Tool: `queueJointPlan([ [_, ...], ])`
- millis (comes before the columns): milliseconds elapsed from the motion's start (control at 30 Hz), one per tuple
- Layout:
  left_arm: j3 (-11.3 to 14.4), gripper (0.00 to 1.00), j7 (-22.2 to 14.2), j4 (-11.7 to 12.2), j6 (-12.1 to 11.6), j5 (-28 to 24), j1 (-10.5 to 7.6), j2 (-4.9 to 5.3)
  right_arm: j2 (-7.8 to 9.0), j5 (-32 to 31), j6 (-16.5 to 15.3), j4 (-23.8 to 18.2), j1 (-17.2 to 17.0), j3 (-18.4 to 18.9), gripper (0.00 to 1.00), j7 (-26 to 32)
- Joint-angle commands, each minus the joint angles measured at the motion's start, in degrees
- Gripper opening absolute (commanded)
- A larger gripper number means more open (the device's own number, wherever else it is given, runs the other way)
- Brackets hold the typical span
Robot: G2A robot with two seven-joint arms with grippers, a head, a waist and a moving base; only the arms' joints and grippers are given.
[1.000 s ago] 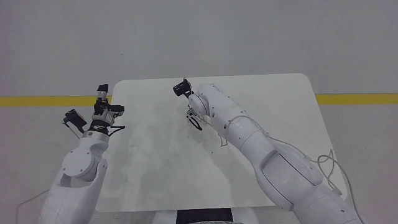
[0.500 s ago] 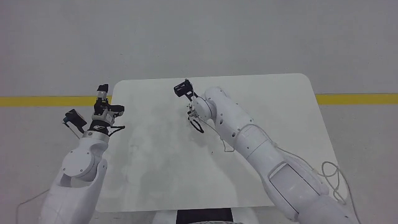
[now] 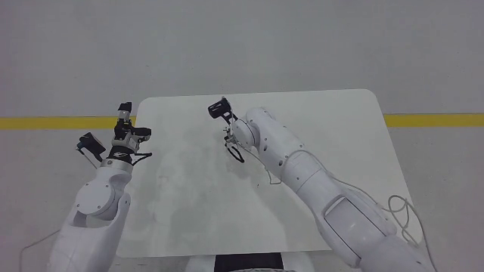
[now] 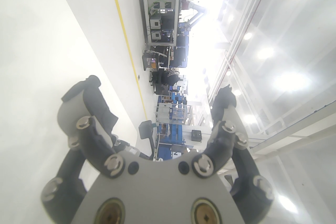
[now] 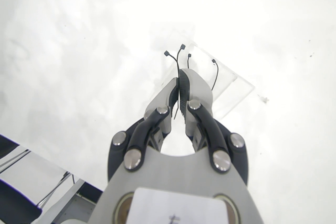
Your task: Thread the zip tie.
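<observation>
Right gripper (image 5: 179,83): jaws closed, pinching two zip ties (image 5: 178,63) mid-strap; head ends project past fingertips, tail exits behind pads. Ties held above clear holder (image 5: 237,89) on table (image 5: 78,25); spare ties (image 5: 216,72) close beside them at holder. Left gripper (image 4: 158,87): jaws spread, empty, at table's left edge. Judged step: open jaws, then close again. Stay low and avoid snagging spares; open fingers to let go before closing again

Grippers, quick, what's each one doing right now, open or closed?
Left gripper: open, holding nothing.
Right gripper: shut on two black zip ties.
</observation>
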Motion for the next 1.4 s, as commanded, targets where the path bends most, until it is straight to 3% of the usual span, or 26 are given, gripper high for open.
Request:
queueJointPlan([
  [0, 0.0, 1.00, 0.0, 0.0, 0.0, 0.0, 0.00, 0.00, -0.31, 0.0, 0.9, 0.8, 0.3, -0.3, 0.00, -0.6],
  [167, 0.0, 1.00, 0.0, 0.0, 0.0, 0.0, 0.00, 0.00, -0.95, 0.0, 2.0, 2.6, 1.1, -0.8, 0.00, -1.2],
  [200, 0.0, 1.00, 0.0, 0.0, 0.0, 0.0, 0.00, 0.00, -1.06, 0.0, 2.0, 2.9, 1.2, -0.8, 0.14, -1.3],
  [233, 0.0, 1.00, 0.0, 0.0, 0.0, 0.0, 0.00, 0.00, -1.19, 0.1, 1.9, 3.4, 1.3, -0.9, 0.20, -1.3],
  [333, 0.0, 1.00, 0.0, 0.0, 0.0, 0.0, 0.00, 0.00, -1.50, 0.5, 1.7, 4.4, 1.7, -1.0, 0.26, -1.5],
  [700, 0.0, 1.00, 0.0, 0.0, 0.0, 0.0, 0.00, 0.00, -2.26, 0.5, 1.6, 6.5, 2.5, -1.3, 0.25, -2.0],
  [1000, 0.0, 1.00, 0.0, 0.0, 0.0, 0.0, 0.00, 0.00, -2.50, -0.3, 1.9, 7.3, 2.4, -1.4, 0.13, -1.2],
  [1367, 0.0, 1.00, 0.0, 0.0, 0.0, 0.0, 0.00, 0.00, -2.71, -0.6, 1.4, 7.1, 2.1, -1.2, 0.15, -1.0],
])
